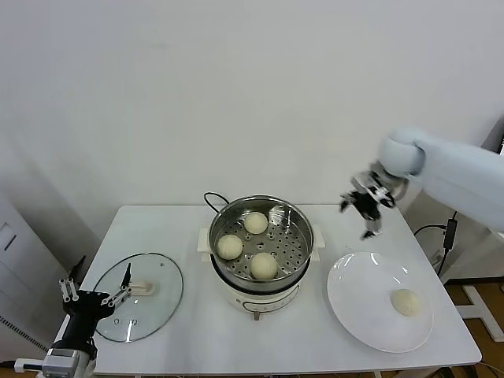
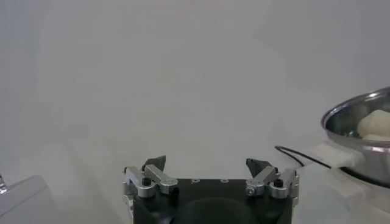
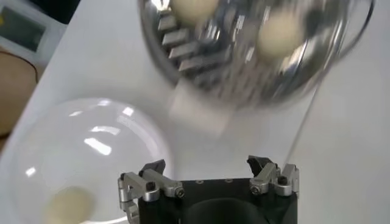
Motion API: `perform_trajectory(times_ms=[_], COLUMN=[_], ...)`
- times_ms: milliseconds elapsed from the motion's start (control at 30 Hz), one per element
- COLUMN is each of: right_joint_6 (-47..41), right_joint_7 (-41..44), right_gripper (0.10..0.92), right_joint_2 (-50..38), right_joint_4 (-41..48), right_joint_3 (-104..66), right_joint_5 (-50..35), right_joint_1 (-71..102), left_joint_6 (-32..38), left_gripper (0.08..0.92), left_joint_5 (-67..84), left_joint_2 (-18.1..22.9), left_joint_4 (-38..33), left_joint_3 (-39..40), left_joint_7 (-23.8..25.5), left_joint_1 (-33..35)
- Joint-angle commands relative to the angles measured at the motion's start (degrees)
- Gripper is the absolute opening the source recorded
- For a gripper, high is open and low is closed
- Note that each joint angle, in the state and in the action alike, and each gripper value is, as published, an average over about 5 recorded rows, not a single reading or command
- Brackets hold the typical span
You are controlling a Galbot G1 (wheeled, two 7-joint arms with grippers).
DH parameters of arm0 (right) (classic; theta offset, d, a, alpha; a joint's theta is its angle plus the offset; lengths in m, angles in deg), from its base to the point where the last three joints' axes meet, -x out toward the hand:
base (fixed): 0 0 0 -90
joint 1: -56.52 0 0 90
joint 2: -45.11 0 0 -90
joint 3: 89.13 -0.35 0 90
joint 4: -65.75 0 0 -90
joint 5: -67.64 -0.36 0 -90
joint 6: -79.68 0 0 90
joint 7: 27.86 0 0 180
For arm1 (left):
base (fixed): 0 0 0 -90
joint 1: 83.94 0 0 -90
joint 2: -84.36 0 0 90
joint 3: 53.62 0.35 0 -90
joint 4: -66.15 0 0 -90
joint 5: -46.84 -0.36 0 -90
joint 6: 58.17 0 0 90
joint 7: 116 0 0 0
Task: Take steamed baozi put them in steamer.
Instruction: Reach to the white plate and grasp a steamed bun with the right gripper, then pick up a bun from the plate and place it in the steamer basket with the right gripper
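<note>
On the white table (image 1: 173, 236), three baozi sit in the steamer (image 1: 260, 236) and one waits on the plate (image 1: 370, 315).

Centred on the table, the steamer holds three steamed baozi on its perforated floor: one (image 1: 255, 222) toward the far wall, one (image 1: 229, 246) on the robot's left side, one (image 1: 264, 265) toward the near rim. A fourth baozi (image 1: 405, 302) lies on the white plate just to the right of the steamer. The right gripper (image 1: 367, 206) hangs in the air above the table, right of the steamer and beyond the plate, its fingers spread apart and holding nothing. A glass lid (image 1: 140, 295) lies flat to the left of the steamer. The left gripper (image 1: 93, 295) hangs in the air at the lid's outer edge, fingers spread wide and empty.
</note>
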Motion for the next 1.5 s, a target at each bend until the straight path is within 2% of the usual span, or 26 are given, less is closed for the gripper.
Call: perform_trajectory(times_ms=[33, 267, 933, 1033, 1233, 1400, 1500], right_joint_6=[-4.39, -4.8, -5.5, -5.32, -5.35, -5.64, -5.3], right_joint_7=[-1.41, -2.96, -6.1, -6.43, -6.66, -5.91, -5.19], right_gripper=[0.823, 0.823, 0.817, 0.768, 0.609, 0.467, 0.419], right_joint_2=[-11.95, -11.76, -9.81, -9.71, -9.27, -7.93, -5.29], right_joint_4=[2.28, 2.83, 4.42, 4.17, 3.23, 2.05, 2.02], right_joint_3=[-14.31, -19.64, -20.34, -20.32, -18.52, -9.21, -0.44], right_joint_5=[8.73, 9.65, 10.65, 10.83, 8.29, 1.03, -5.95], right_joint_1=[24.03, 31.54, 33.98, 33.78, 30.1, 16.5, 3.02], left_joint_6=[-0.03, -0.17, -0.28, -0.22, -0.03, 0.04, 0.08], left_gripper=[0.823, 0.823, 0.823, 0.823, 0.823, 0.823, 0.823], left_joint_5=[-0.42, -1.16, -1.13, -1.17, -1.34, -1.18, -1.08], left_joint_2=[-0.15, -0.03, 0.11, 0.21, 0.34, 0.18, 0.14], left_joint_4=[0.02, 0.02, 0.04, 0.04, 0.02, 0.02, 0.01], left_joint_3=[0.07, 0.41, 0.08, 0.15, 0.25, -0.04, -0.22], left_joint_7=[-0.02, -0.04, -0.04, -0.03, -0.04, -0.04, -0.04], left_joint_1=[0.16, 0.21, 0.63, 0.68, 0.69, 0.81, 0.9])
